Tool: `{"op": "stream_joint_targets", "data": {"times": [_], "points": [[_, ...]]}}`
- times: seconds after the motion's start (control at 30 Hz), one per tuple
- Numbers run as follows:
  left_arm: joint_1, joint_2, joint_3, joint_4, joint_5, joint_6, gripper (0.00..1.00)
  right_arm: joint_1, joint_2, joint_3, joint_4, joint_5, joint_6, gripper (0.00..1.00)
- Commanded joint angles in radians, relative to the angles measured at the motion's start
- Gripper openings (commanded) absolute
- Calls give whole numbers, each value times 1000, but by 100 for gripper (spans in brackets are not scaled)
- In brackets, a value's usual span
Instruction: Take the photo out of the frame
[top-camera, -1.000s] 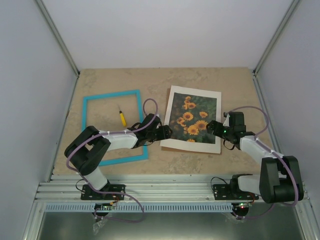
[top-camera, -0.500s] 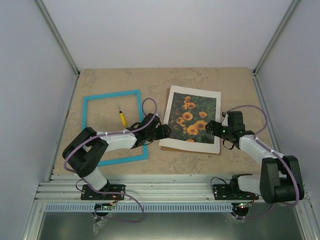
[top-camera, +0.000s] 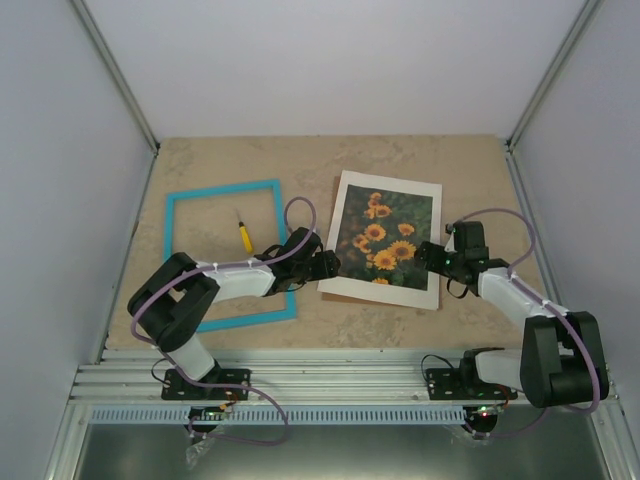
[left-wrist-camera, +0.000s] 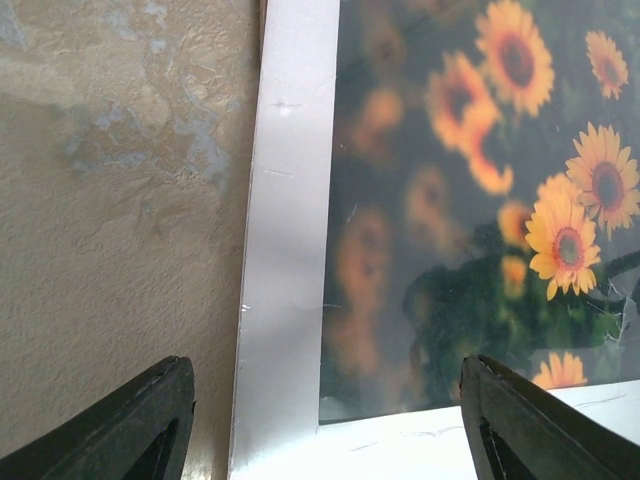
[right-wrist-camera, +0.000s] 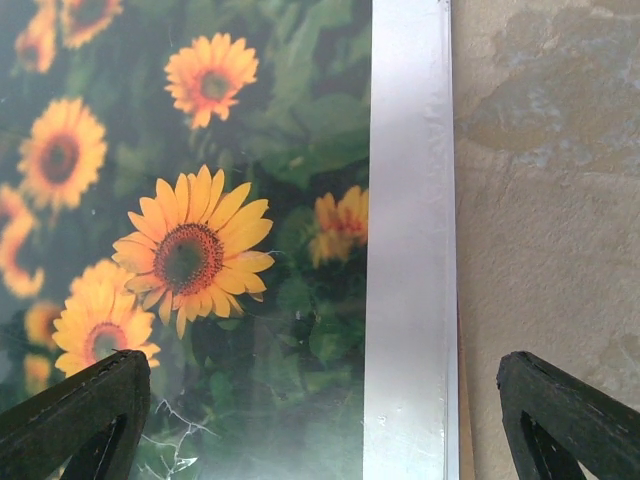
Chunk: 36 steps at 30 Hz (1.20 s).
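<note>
The photo (top-camera: 386, 236), a print of orange-yellow sunflowers on dark green leaves, lies face up on the table (top-camera: 400, 160) right of centre, bordered all round by a white mat (top-camera: 346, 282) and turned slightly clockwise. It is out of the frame (top-camera: 222, 189), a thin turquoise rectangle that lies flat to its left, apart from it, with bare tabletop showing through its opening. Inside that opening lies a small yellow-handled tool (top-camera: 244, 236). The left gripper (top-camera: 330, 264) reaches across the frame's right side to the near left corner of the mat. In the left wrist view its jaws are spread wide, one finger (left-wrist-camera: 150, 415) over the stone-patterned table and the other over the print's near edge, with the mat's left border between them. The right gripper (top-camera: 425, 252) is at the print's right edge, also spread wide. In the right wrist view, one finger (right-wrist-camera: 85, 410) is over the sunflowers and the other over bare table, straddling the mat's right strip. Neither gripper holds anything, and I cannot tell whether the fingertips touch the surface.
</note>
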Motion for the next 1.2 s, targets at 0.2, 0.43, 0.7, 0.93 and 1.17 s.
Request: {"op": "stream_joint_targets", "data": {"times": [0.2, 0.43, 0.7, 0.93, 1.17], "points": [[-5, 35, 22, 25, 37, 10, 75, 17, -16, -42, -14, -9, -9, 96], [-5, 45, 19, 32, 48, 9, 75, 29, 5, -59, 5, -22, -6, 95], [-5, 39, 18, 44, 66, 2, 74, 39, -13, -61, 4, -21, -1, 96], [-5, 16, 4, 76, 101, -15, 74, 49, 7, -64, 22, -48, 1, 95], [-5, -29, -9, 92, 112, -31, 73, 65, -18, -61, 22, -50, 8, 95]]}}
